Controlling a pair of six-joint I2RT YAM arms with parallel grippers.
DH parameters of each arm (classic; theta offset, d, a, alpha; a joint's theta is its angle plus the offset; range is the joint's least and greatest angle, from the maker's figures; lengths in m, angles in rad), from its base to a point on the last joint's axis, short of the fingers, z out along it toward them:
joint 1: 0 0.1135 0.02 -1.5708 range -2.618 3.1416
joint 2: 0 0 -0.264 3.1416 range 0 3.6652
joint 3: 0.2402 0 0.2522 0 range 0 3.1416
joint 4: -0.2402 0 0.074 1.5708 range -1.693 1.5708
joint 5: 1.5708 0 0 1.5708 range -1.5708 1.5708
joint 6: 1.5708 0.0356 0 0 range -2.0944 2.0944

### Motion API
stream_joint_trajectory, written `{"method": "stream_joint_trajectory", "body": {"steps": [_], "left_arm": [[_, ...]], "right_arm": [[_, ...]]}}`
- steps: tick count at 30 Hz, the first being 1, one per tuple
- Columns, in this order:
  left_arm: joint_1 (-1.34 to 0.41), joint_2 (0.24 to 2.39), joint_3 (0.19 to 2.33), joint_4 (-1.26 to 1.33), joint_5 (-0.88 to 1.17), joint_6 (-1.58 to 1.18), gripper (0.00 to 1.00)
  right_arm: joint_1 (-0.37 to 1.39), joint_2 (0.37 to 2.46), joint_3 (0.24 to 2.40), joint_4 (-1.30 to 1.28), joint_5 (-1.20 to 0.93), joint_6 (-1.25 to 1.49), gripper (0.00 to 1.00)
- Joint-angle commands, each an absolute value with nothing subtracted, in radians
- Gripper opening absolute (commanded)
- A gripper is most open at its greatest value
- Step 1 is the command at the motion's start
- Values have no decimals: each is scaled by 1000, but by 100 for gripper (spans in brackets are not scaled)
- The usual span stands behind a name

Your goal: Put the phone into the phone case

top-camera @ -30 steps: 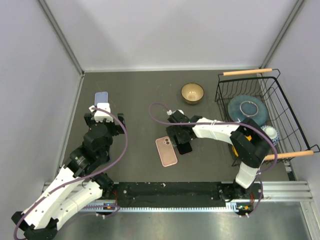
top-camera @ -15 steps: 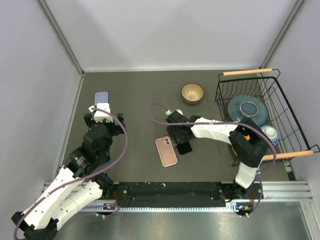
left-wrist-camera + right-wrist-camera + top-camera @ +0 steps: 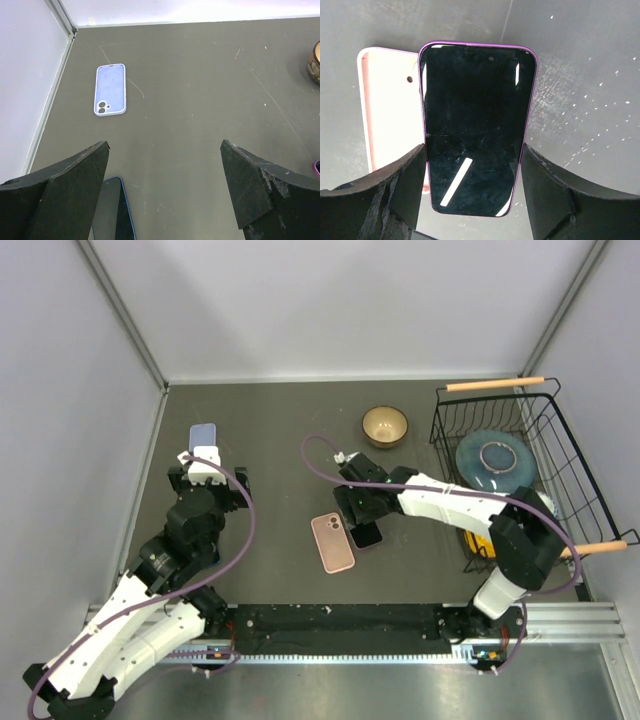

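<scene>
Two cases are seen on the bench: a pink case [image 3: 332, 542] lying near the middle, toward the near edge, seemingly hollow side up, and a blue case [image 3: 111, 89] set close to the left edge. The purple phone [image 3: 475, 130] is found just right of the pink case, screen up. In the right wrist view its left long edge overlaps the case's right rim. The right gripper [image 3: 474, 150] is clenched on the purple phone, with one finger pressed to each long side. The phone is lifted clear of the bench. The left gripper [image 3: 164, 145] is held fully released over the left part of the bench, grasping nothing, and a blue-edged phone [image 3: 112, 210] is partly seen below it.

The step in hand is judged to be the pick-up of the purple phone, with the grasp made and insertion not yet begun. For the next move, the phone would have to be carried a little toward the left edge, and squared to the pink case so that its camera end is matched to the cut-out end. One edge should then be seated under the rim first and the rest pressed down. Since the case lies loose, it is likely to slide or tip under pressure, so steadying by the left gripper may be needed.
</scene>
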State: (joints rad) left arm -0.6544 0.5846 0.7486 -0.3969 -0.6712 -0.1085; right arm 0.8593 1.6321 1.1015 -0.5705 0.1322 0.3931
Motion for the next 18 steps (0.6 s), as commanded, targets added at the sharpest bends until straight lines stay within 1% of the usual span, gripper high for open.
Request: {"method": "stream_joint_trajectory", "body": {"steps": [1, 6, 10, 18], "left_arm": [[-652, 574, 746, -364, -680, -103, 99], [-652, 569, 745, -364, -683, -104, 99], [-652, 566, 744, -364, -683, -106, 99], [-652, 560, 744, -362, -675, -104, 99]], "right_arm": [[887, 1581, 1173, -558, 81, 452, 48], [965, 1617, 1203, -514, 90, 521, 49], [1006, 1663, 1200, -486, 150, 580, 48], [1046, 1706, 1184, -451, 193, 630, 49]]}}
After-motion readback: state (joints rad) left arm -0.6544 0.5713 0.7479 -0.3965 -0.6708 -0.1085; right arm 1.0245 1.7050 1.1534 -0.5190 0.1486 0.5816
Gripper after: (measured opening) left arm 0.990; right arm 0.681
